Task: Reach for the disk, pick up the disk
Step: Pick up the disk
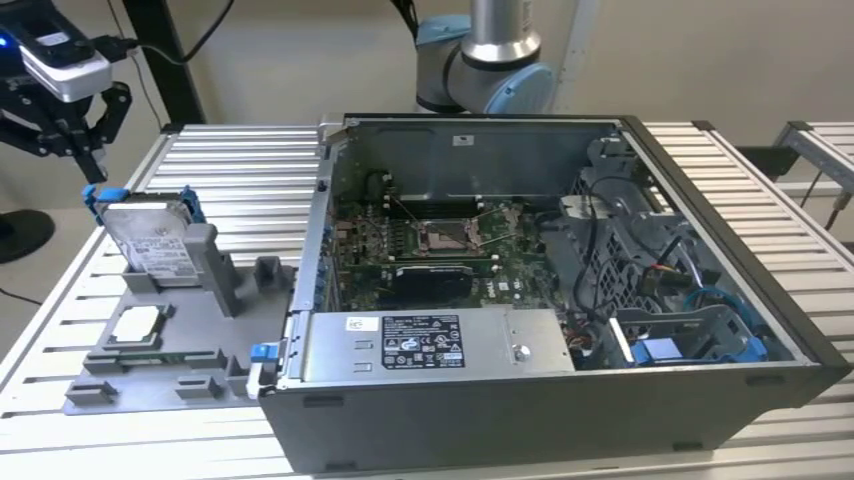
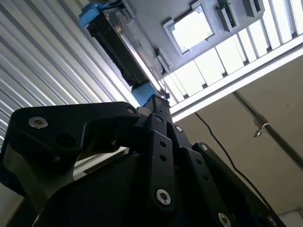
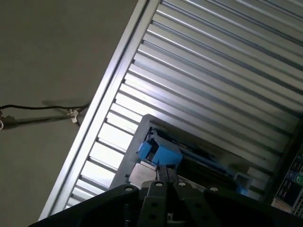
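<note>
Disk [image 1: 151, 240] is standing on its edge in a grey holder [image 1: 200, 285], just below the gripper [image 1: 91, 168], and it is not yet lifted. The gripper is hanging over the upper corner of the blue frame [image 1: 91, 198] that is running around the disk. Its fingers [image 2: 157, 123] are lying together, with no gap showing between them in the exterior view or in both wrist views, so I am judging it as closed. In both wrist views the tips [image 3: 165, 172] are meeting the blue corner, which is sitting right in front of them; whether a thin part of the frame is pinched between them, I cannot tell. A chip [image 1: 138, 325] is lying lower on the same holder, further from the gripper, and the open case [image 1: 534, 420] is standing right beside it on the table [image 1: 747, 190]. I am judging that the reaching step is ending and the picking step is only beginning, because the disk is sitting fully in its slot. The next move is calling for a sure hold on the frame and for a straight pull along the holder's walls; a tilted pull is likely to jam the disk, and a hold on one corner only is likely to let it swing.
</note>
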Available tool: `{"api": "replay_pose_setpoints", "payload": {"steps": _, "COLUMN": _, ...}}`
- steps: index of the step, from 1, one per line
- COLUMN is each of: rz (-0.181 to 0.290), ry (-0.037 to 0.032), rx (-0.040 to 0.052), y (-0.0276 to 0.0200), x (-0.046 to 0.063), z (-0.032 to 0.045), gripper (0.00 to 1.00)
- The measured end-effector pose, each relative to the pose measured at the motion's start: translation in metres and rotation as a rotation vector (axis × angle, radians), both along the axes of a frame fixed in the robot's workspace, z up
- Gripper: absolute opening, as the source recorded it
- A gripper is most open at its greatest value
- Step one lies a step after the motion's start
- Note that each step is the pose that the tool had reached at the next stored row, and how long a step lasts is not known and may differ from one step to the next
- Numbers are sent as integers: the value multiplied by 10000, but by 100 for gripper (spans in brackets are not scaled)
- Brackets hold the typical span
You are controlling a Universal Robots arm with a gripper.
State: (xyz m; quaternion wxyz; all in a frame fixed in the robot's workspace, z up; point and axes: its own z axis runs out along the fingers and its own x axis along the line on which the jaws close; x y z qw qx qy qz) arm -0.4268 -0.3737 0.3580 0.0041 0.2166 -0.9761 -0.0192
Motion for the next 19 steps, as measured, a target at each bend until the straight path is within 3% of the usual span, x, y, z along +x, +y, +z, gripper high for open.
{"api": "replay_pose_setpoints", "payload": {"steps": 19, "rz": 2985, "ry": 1, "rx": -1, "y": 3, "x": 0, "z": 1, "gripper": 0}}
